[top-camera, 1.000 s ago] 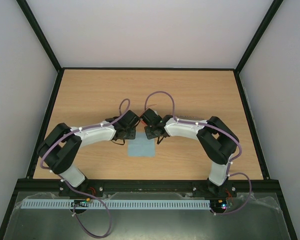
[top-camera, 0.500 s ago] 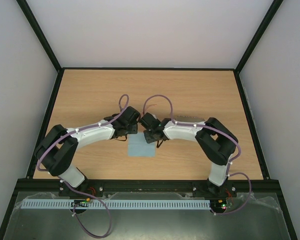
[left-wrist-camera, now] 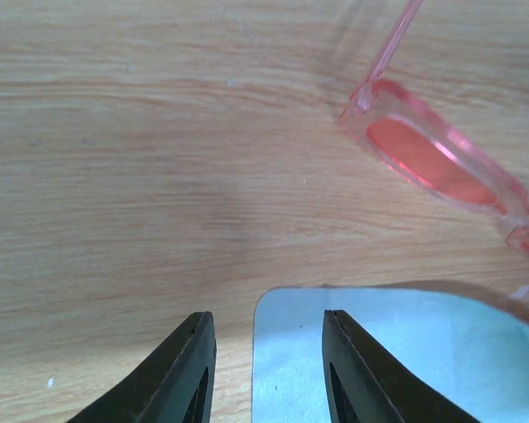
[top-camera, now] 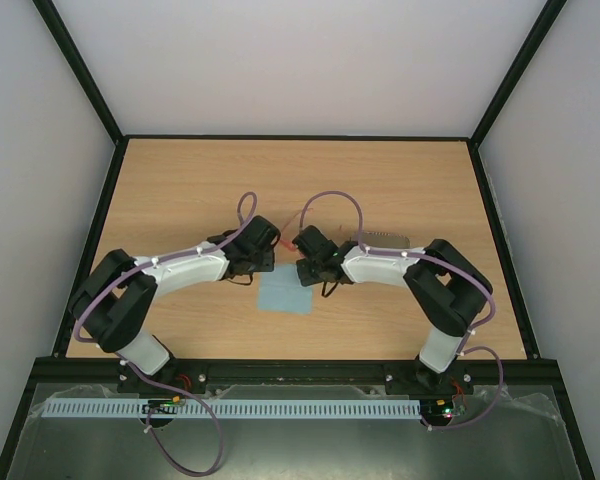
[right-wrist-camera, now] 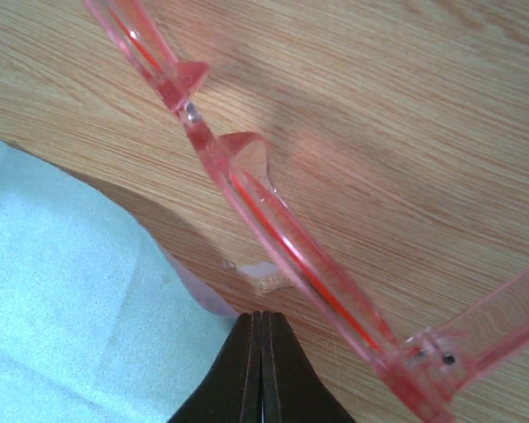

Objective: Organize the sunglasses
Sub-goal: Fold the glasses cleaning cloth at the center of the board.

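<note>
The sunglasses have a translucent pink frame and lie open on the wood, just beyond the light blue cloth. In the right wrist view the frame runs diagonally past my fingertips. My left gripper is open, and its jaws straddle the cloth's far left corner. My right gripper is shut at the edge of the cloth, which lifts off the table there. In the top view both grippers, left and right, are apart at the cloth's far corners.
The flag-patterned case lies behind my right forearm, mostly hidden. A small chip marks the wood near my right fingertips. Black frame rails border the table on all sides.
My right wrist has shifted slightly right and toward the near edge. The cloth has turned a little, its right edge pulled along. My left gripper has barely moved.
</note>
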Controlling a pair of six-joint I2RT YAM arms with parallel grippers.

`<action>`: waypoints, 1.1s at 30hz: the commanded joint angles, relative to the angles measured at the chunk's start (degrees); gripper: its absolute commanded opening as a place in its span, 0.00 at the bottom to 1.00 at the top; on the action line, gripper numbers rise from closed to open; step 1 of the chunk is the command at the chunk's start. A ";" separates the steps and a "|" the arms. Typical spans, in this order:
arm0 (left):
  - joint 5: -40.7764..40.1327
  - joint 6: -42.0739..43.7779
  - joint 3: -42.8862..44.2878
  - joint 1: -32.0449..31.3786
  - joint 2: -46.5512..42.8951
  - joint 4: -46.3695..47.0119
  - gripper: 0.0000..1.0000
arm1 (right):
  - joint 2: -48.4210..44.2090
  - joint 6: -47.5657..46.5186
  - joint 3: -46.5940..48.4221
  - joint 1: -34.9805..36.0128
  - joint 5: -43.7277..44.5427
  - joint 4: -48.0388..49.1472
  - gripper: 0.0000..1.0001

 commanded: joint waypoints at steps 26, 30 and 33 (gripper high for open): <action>2.99 3.14 0.84 0.28 6.04 3.98 0.30 | -3.13 -5.07 -2.76 -3.24 -4.13 3.55 0.02; 2.61 3.21 0.94 0.28 6.97 3.81 0.28 | -2.97 -5.18 -2.76 -3.24 -4.10 3.46 0.02; 1.99 3.12 0.64 0.28 6.83 3.62 0.28 | -2.95 -5.18 -2.73 -3.27 -4.28 3.38 0.02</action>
